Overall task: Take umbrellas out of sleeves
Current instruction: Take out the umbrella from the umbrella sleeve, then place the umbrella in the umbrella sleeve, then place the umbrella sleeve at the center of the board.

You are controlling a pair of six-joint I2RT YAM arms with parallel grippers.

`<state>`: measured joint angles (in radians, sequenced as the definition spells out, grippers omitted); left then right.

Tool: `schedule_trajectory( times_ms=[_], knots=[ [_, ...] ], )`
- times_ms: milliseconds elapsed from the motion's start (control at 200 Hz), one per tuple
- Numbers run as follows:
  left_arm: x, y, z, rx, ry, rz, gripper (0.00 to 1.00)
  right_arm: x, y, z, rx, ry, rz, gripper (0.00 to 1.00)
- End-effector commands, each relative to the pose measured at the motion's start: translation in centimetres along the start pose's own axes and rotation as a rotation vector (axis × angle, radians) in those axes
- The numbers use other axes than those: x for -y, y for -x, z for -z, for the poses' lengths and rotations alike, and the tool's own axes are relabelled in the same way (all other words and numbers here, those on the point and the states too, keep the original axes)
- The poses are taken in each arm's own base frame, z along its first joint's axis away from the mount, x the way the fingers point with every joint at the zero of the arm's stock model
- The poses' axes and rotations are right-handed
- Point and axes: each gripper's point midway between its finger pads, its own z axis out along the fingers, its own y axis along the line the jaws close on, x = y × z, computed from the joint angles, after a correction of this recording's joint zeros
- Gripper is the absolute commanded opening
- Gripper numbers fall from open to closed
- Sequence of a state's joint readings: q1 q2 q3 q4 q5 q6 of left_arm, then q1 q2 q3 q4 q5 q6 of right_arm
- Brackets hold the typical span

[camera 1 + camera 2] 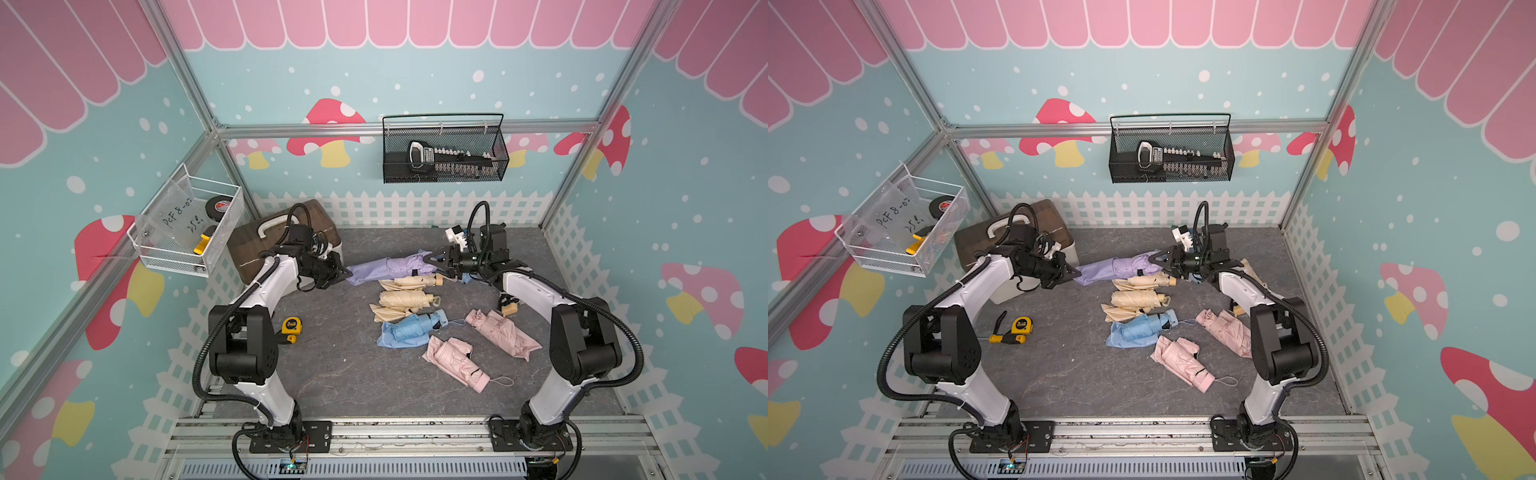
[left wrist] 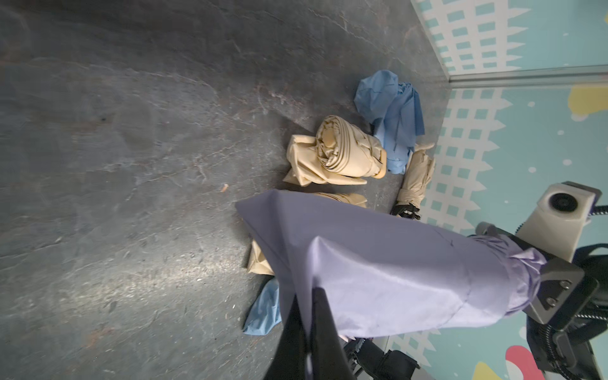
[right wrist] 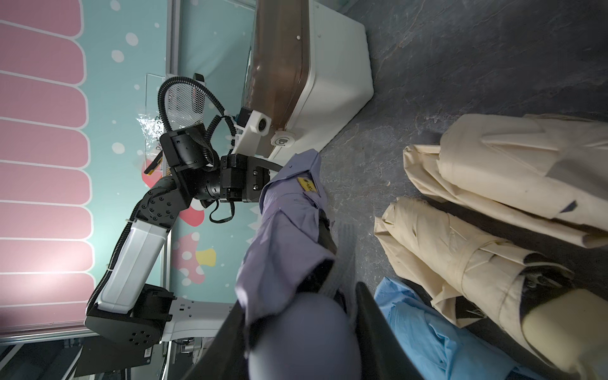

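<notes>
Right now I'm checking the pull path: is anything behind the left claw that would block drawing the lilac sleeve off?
Probably yes: the brown-lidded white box sits close behind the left claw, which is shut on the lilac sleeve. The right claw holds the lilac umbrella at the other end.

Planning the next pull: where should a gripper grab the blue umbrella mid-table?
Likely the blue umbrella by its handle end, from the side of the right arm: that end sticks out of the blue sleeve, toward bare table.
</notes>
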<state>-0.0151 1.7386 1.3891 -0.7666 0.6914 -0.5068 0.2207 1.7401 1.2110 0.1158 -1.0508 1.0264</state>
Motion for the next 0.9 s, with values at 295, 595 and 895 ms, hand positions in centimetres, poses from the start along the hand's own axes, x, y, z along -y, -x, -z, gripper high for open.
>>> schedule_trajectory(
  times_ms=[295,595,895],
  knots=[
    [2.0,1.4,1.0,0.082,-0.099,-0.036,0.00,-3.6,5.0,6.6,0.202,0.136,0.058,0.08],
    [7.1,5.9,-0.7,0.210,-0.226,-0.062,0.00,-3.3,6.8,6.0,0.220,0.180,0.036,0.08],
    [8.4,10.2,-6.7,0.287,-0.202,-0.096,0.00,-2.3,9.6,4.5,0.222,0.202,0.024,0.08]
  ],
)
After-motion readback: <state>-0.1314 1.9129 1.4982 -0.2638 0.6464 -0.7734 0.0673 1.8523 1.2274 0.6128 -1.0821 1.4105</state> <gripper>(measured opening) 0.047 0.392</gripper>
